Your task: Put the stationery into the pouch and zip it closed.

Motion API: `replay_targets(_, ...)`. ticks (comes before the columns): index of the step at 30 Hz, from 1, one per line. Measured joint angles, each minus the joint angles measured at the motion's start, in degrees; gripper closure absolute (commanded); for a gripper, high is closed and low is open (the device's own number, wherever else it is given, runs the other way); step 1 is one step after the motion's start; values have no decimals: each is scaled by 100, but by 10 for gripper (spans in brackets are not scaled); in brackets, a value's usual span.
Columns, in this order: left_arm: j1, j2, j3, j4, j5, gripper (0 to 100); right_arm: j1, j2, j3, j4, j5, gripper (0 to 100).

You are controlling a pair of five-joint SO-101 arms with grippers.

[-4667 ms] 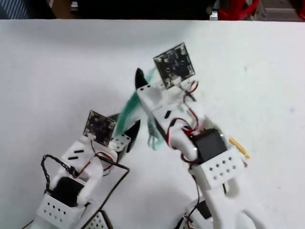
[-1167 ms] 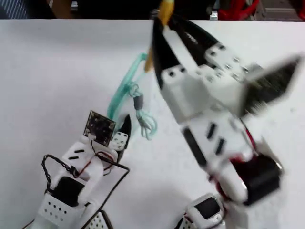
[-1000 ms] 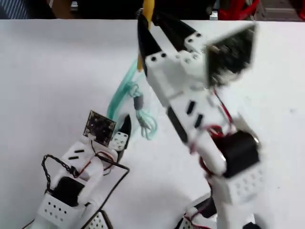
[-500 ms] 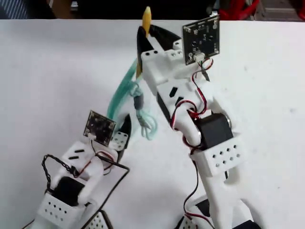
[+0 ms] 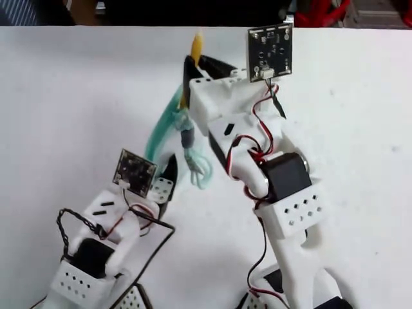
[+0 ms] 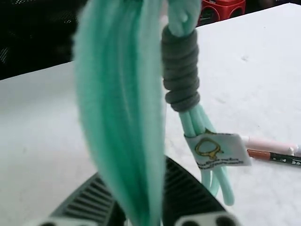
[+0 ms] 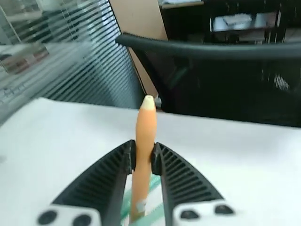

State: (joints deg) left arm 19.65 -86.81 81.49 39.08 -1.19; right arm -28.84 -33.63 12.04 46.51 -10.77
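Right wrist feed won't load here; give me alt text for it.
The right pincer is shut on an orange pen, whose tip pokes out past its black ribbed fingers. Behind are the white table, a dark chair and window blinds.

The right arm [image 5: 283, 193] stretches far forward, wrist raised, its right gripper [image 5: 195, 66] pointing away from the base, jaws pinched tight on an orange pen [image 7: 145, 125] that juts past their tips. The left arm [image 5: 96, 238] sits folded low and close to its base, with the left gripper [image 5: 168, 175] aimed forward and its jaws clamped on the teal pouch [image 6: 117, 117].
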Motion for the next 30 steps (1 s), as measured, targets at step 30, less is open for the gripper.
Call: replay_targets(30,-9,0,0,-9,0,942,2488,1134,484,1855,3174,733)
